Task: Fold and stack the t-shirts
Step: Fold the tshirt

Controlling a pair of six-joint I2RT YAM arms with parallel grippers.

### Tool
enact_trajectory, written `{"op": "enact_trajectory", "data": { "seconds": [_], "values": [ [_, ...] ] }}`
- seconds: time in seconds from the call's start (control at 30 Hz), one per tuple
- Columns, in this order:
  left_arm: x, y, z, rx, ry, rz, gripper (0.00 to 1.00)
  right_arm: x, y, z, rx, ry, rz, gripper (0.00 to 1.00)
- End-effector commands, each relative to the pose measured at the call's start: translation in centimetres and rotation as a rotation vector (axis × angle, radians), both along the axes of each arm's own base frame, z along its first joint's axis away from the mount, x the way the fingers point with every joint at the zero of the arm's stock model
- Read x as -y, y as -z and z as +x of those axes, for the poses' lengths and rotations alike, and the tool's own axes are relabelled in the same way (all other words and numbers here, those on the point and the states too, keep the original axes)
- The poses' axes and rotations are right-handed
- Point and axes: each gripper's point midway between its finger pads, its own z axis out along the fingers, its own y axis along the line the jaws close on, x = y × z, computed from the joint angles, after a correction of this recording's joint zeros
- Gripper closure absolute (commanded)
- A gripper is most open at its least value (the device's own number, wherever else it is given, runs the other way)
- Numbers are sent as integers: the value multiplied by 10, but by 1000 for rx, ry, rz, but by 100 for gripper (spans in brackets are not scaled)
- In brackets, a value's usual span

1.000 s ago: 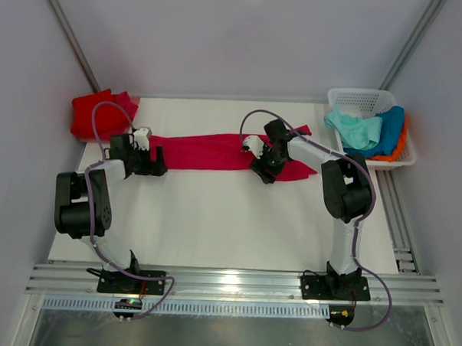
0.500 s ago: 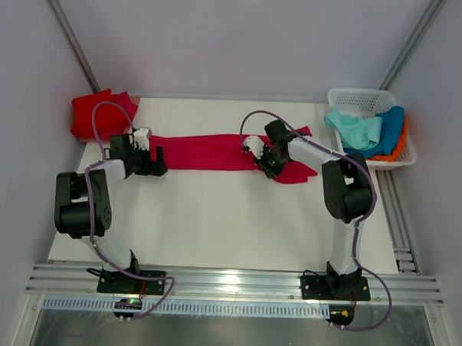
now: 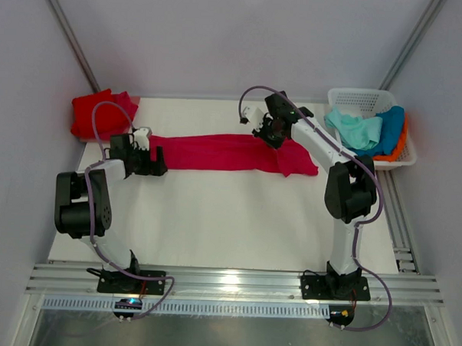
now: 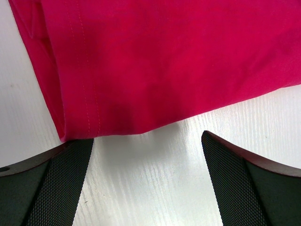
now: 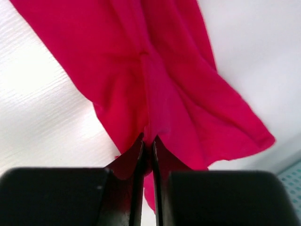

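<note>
While the right pincer clamps the pink tee and the left pincer gapes empty, only the red tee at ten o'clock looks folded, with more tees in the basket at two.

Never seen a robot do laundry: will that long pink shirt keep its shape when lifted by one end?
Probably not: where the right gripper pinches the pink shirt, the cloth bunches and hangs in loose folds. Likely light, since a narrow pinch holds that end. The rest lies along the table, so it would probably trail behind.
</note>
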Motion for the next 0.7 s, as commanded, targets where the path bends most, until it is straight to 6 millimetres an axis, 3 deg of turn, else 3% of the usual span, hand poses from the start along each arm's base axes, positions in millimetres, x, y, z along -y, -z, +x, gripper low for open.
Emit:
{"op": "enact_trajectory", "data": {
  "seconds": [0.0, 0.43, 0.67],
  "values": [
    [3, 1, 2, -12, 17, -7, 1, 9, -19, 11, 57, 2, -62, 89],
    [2, 1, 3, -14, 12, -7, 1, 8, 26, 61, 98, -54, -193, 89],
    [3, 2, 3, -19, 13, -9, 1, 2, 35, 72, 110, -83, -192, 89]
  ]
}}
